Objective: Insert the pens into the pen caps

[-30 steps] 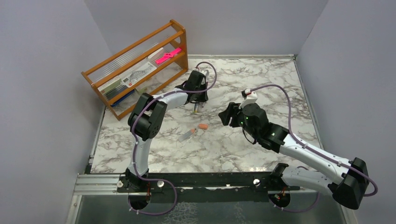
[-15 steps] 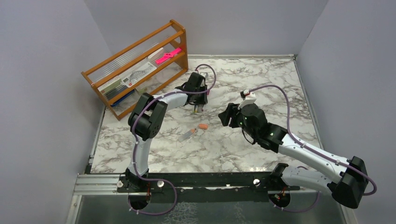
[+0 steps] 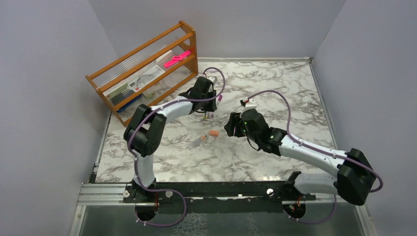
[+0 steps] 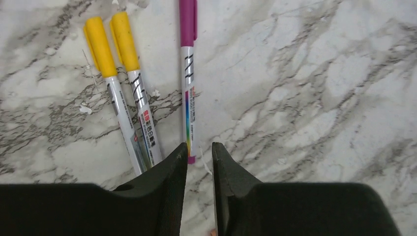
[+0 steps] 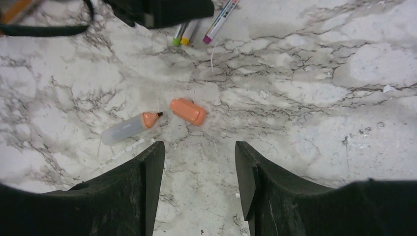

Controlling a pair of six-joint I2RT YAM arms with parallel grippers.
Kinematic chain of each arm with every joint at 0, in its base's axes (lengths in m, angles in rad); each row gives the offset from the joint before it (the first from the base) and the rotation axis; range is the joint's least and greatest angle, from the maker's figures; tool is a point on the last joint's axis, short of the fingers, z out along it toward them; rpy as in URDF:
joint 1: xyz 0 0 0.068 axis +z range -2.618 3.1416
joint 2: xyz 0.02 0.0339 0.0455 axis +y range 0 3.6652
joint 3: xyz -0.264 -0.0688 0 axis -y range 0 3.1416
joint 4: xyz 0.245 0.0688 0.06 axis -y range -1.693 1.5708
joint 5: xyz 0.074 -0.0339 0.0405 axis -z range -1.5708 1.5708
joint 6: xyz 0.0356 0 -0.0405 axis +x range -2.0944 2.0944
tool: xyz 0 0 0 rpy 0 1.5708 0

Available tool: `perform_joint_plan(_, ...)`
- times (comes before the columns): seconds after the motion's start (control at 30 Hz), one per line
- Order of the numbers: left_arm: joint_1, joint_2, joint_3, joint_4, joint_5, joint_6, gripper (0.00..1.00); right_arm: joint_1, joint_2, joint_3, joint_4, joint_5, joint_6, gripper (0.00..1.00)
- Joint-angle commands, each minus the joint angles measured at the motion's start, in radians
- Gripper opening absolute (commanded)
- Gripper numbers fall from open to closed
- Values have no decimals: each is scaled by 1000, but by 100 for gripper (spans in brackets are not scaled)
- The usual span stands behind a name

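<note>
Marble-patterned table [image 3: 275,83], top external view: wooden rack [image 3: 147,73] at rear left. The left gripper [image 3: 208,112] is low at mid-table. The right gripper [image 3: 230,126] is just right of the orange cap [image 3: 213,133], with the uncapped pen [image 3: 197,142] near the cap but not touching it.

Left wrist view: two yellow-capped pens [image 4: 123,93] and one purple-capped pen [image 4: 187,83] lie flat. The fingers are parted by a narrow slit and grip nothing. The purple pen's tail lies just off one fingertip, so any descent or sweep could knock it askew.

Right wrist view: the fingers are spread wide and empty. The cap [image 5: 188,111] and the pen's orange nib [image 5: 147,119] lie just ahead, close together. Hazards:
- The cap is short and smooth, and may skid or pop from an off-centre pinch.
- One finger may bump the pen and send it rolling.
</note>
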Motion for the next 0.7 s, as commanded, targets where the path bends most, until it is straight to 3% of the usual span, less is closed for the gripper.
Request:
perform_joint_plan(0.0,-25,-228,-40,28,-44,53,29,-3,65,-9,85,-91,-7,54)
perform_joint_plan(0.13,-67,-383,-116,-63,-191,126,38,-3,127,19,109,-135,-13,54)
perform_joint_plan(0.27,-83,-527,-283,-89,-314,74,44,3,217,75,129,-215,-52,51)
perform_joint_plan(0.33,-75,-583,-344,-108,-319,19,55,42,284,137,97,-175,-86,50)
perform_joint_plan(0.43,-40,-628,-371,-219,-283,-27,60,123,416,258,2,-85,-101,49)
perform_joint_plan(0.5,-16,-664,-398,-248,-256,-34,60,143,466,294,-10,-111,-87,41)
perform_joint_plan(0.57,5,-686,-411,-279,-255,-38,54,148,495,293,20,-161,-60,31)
perform_joint_plan(0.67,11,-680,-410,-338,-319,-33,24,148,529,284,53,-209,-24,19)
